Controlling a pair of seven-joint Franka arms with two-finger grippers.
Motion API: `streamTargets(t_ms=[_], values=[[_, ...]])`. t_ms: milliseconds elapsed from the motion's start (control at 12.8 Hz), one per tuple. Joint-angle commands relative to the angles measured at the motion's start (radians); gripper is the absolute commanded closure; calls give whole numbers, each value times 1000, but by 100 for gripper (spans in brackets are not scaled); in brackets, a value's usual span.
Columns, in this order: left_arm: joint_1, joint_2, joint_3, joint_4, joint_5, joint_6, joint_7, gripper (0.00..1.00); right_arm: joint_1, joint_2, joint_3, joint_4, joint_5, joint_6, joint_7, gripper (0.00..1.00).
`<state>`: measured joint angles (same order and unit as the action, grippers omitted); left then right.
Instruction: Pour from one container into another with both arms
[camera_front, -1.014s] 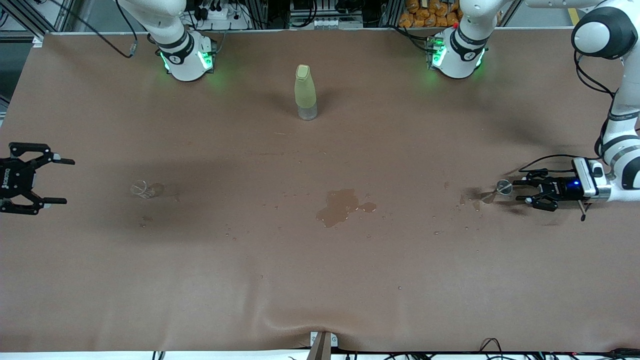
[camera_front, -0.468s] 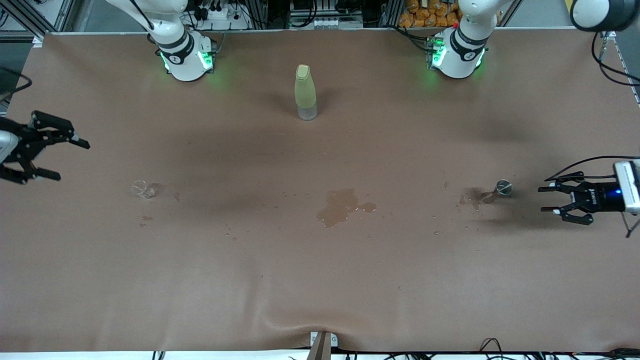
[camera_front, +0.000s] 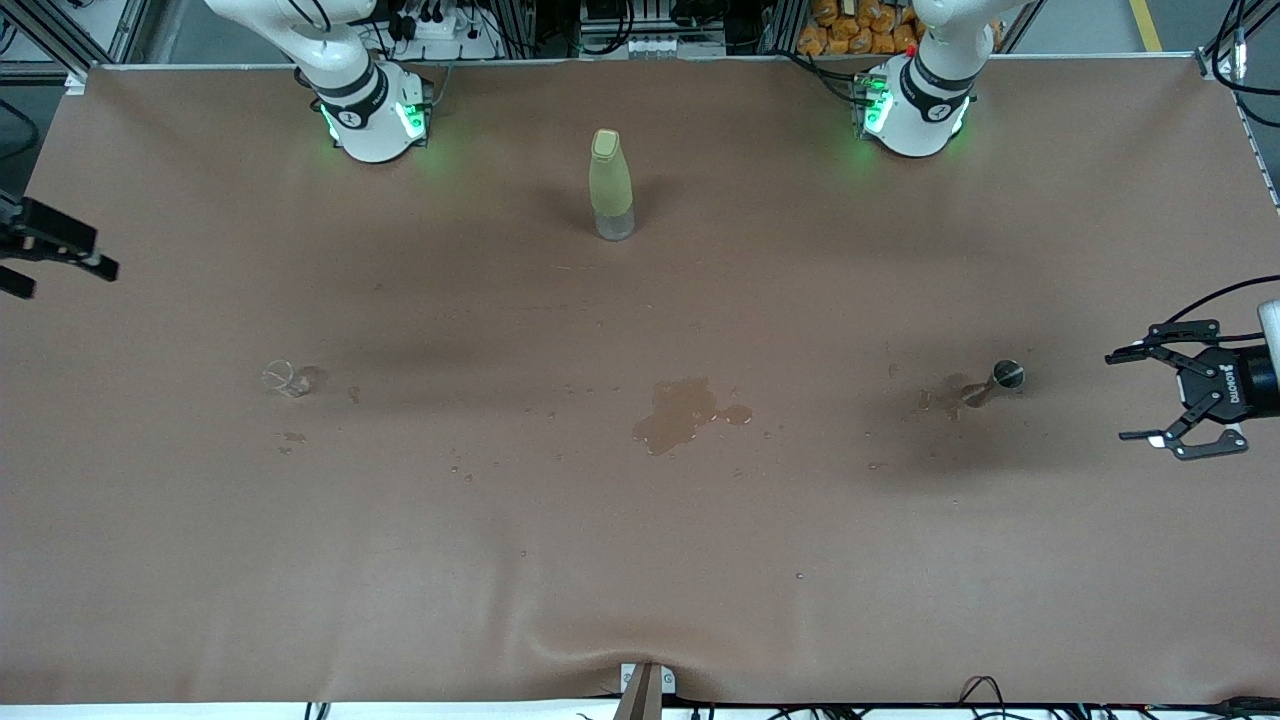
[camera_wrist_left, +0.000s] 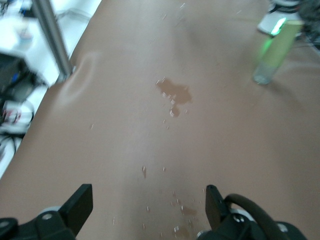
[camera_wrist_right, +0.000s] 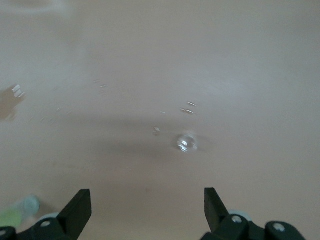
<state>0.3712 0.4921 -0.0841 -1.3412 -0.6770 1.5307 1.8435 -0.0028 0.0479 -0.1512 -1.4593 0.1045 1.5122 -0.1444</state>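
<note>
Because both vessels are small clear glass, we judge them light, rigid, fragile and slippery where wet, best gripped mid-wall. We see the short wide tumbler upright toward the right arm's end, and the slim grey-rimmed glass toward the left arm's end beside a spill. Both the left gripper and the right gripper are spread wide, holding nothing, at the table's ends.
</note>
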Motion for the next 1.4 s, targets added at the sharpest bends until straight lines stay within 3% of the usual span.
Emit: streamTargets(t_ms=[0, 468, 624, 780, 1014, 1326], values=[[-47, -73, 9, -39, 158, 52, -320, 0, 32, -71, -16, -42, -80, -29, 205, 0], [-199, -115, 4, -35, 476, 158, -1313, 0, 21, -76, -13, -72, -144, 0, 105, 0], [-242, -121, 4, -15, 546, 160, -1536, 0, 21, -69, -13, -61, -144, 2, 95, 0], [-287, -122, 4, 8, 644, 160, -1686, 0, 21, -65, -13, -61, -134, 23, 94, 0], [-284, -142, 14, 5, 662, 177, -1946, 0, 21, -63, -13, -62, -131, 29, 79, 0], [-271, -210, 17, -21, 651, 148, -1966, 0, 21, -57, -13, -62, -126, 31, 63, 0]])
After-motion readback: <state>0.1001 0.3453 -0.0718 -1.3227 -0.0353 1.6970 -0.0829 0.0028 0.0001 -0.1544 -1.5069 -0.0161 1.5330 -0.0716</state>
